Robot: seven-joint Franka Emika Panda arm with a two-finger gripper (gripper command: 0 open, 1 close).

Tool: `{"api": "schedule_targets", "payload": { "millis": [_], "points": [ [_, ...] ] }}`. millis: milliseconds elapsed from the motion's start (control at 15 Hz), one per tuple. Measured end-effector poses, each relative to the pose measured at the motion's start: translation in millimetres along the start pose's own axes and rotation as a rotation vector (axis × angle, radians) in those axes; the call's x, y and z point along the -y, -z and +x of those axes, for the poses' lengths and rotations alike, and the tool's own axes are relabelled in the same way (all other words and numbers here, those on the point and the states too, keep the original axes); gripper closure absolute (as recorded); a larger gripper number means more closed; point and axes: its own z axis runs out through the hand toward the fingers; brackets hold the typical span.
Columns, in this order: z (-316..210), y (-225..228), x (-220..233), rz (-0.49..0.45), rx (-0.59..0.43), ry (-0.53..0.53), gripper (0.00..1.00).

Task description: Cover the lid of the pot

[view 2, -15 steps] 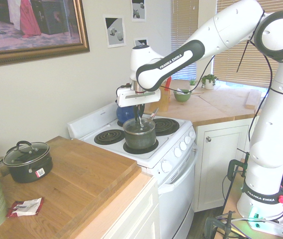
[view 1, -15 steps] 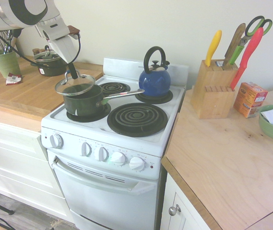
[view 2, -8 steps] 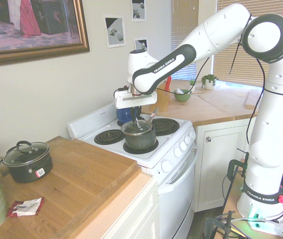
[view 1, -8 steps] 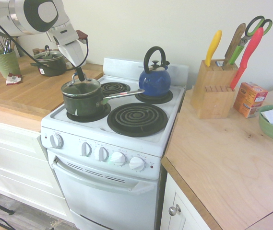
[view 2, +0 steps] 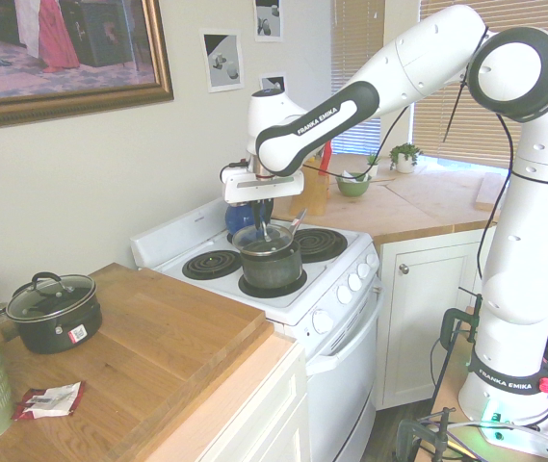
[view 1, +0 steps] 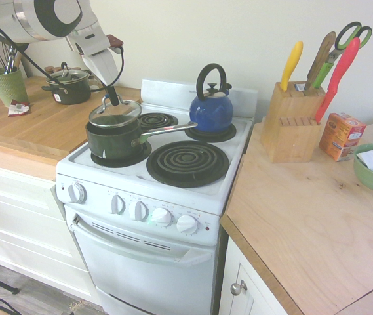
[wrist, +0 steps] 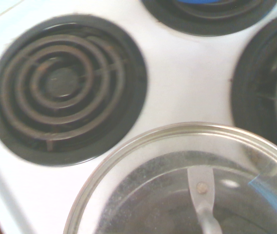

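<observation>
The pot (view 1: 111,141) is a dark green saucepan on the stove's front left burner, its long silver handle (view 1: 170,128) pointing right. The round glass lid (view 1: 115,113) sits tilted over the pot's mouth, toward its far side. Whether its rim touches the pot I cannot tell. My gripper (view 1: 112,100) comes down from the upper left and is shut on the lid's knob. The second exterior view shows my gripper (view 2: 264,227) on the lid (view 2: 254,237) above the pot (view 2: 274,271). In the wrist view the lid's metal rim (wrist: 143,141) fills the lower half, with the pot's dark inside behind the glass.
A blue kettle (view 1: 211,108) stands on the back right burner, and the front right coil (view 1: 187,162) is bare. On the left counter are a small dark two-handled pot (view 1: 68,85) and a green utensil cup (view 1: 6,85). A knife block (view 1: 291,121) stands to the right.
The lid has travelled from the pot's left side to above its mouth. Over the last half second it shifted toward the far rim and tilted more.
</observation>
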Motion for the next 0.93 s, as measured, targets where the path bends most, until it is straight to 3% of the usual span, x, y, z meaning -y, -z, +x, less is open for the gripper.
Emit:
{"api": "schedule_targets", "payload": {
  "millis": [533,933],
  "points": [
    [-12,-7,-20,-0.036,-0.009,0.029,1.00],
    [-3,-25,1,-0.032,-0.025,0.033,1.00]
  ]
}}
